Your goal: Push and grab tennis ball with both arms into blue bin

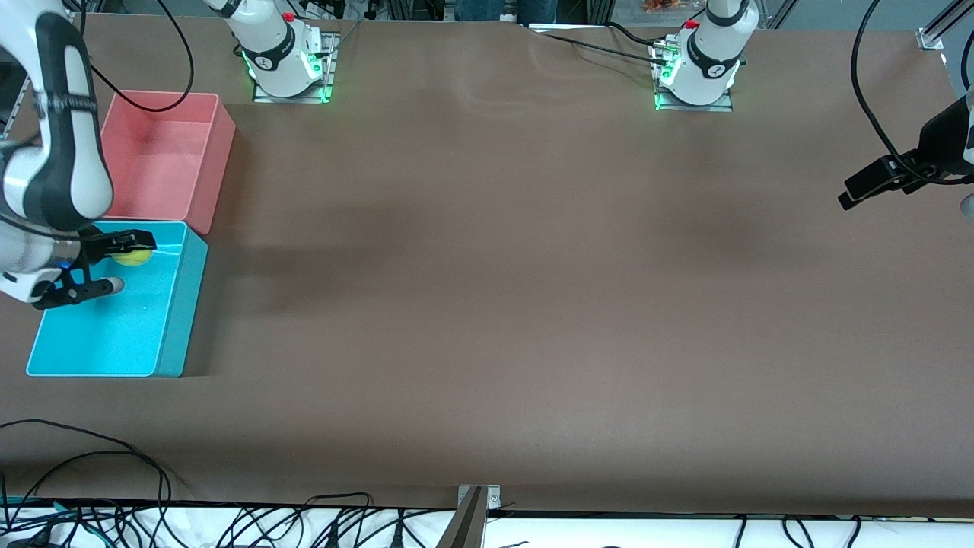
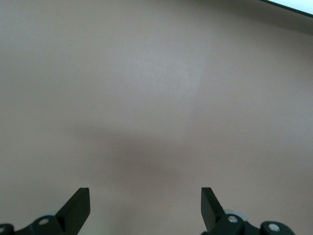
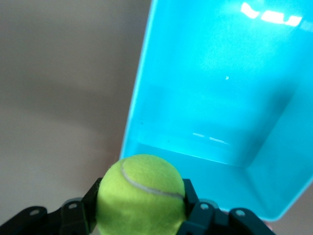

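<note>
Right pincer (image 1: pixel 125 262): clamped tight on the small fuzzy yellow-green tennis ball (image 1: pixel 132 257) – in the right wrist view the black fingers (image 3: pixel 191 198) hug both sides of the ball (image 3: pixel 141 193), white seam curving across its top.

Ball position: up in the air in that grip, over the bright cyan-blue rectangular plastic bin (image 1: pixel 171 304), at the part of the bin that sits next to the pink one. Not resting on the bin's floor as far as I can tell.

Blue bin: sits at the right arm's end of the brown surface (image 1: pixel 533 304), nothing lying inside it. The right wrist view looks down into its glossy blue inside (image 3: pixel 220 98), light glare on one wall.

Pink bin (image 1: pixel 209 152): a salmon-pink rectangular plastic tub of about the same size, just beside the blue one and farther from the front camera. Whether the two actually touch I can't tell.

Left pincer (image 1: pixel 875 183): way off at the left arm's end of the surface, hanging over bare brown cover with nothing in it. Left wrist view shows its two black fingertips (image 2: pixel 78 208) spread wide apart – only plain brown between them.

Left arm: waiting.

Cables (image 1: pixel 228 525): a tangle of black ones along the white edge closest to the front camera.
</note>
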`<control>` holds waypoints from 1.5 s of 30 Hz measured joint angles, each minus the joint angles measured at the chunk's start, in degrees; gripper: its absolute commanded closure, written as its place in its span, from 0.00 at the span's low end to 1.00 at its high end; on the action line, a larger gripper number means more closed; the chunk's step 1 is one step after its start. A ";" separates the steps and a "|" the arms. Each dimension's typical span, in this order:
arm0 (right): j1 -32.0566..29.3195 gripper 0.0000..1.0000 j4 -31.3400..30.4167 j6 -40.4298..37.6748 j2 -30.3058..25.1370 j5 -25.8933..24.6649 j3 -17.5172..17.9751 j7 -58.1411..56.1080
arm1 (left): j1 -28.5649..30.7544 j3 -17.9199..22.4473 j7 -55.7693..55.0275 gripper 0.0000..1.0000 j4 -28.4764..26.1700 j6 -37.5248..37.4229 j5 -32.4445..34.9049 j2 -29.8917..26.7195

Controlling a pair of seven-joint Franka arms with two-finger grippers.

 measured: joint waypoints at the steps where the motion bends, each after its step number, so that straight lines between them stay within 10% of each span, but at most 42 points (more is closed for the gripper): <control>1: -0.51 0.54 -0.01 0.50 0.90 0.00 -0.02 -0.78 | 0.00 0.00 0.00 0.00 0.00 0.00 0.00 0.00; 14: -5.10 0.52 0.03 6.29 9.07 2.30 -0.02 -9.99 | 0.00 0.00 0.00 0.00 0.00 0.00 0.00 0.01; 21: -6.18 0.00 0.06 6.95 11.33 4.35 -0.03 -12.53 | 0.00 0.00 0.00 0.00 0.00 0.00 0.00 0.01; 45: -6.33 0.00 8.97 -2.92 11.17 5.86 0.33 -13.11 | 0.00 0.00 0.00 0.00 0.00 0.00 0.00 0.02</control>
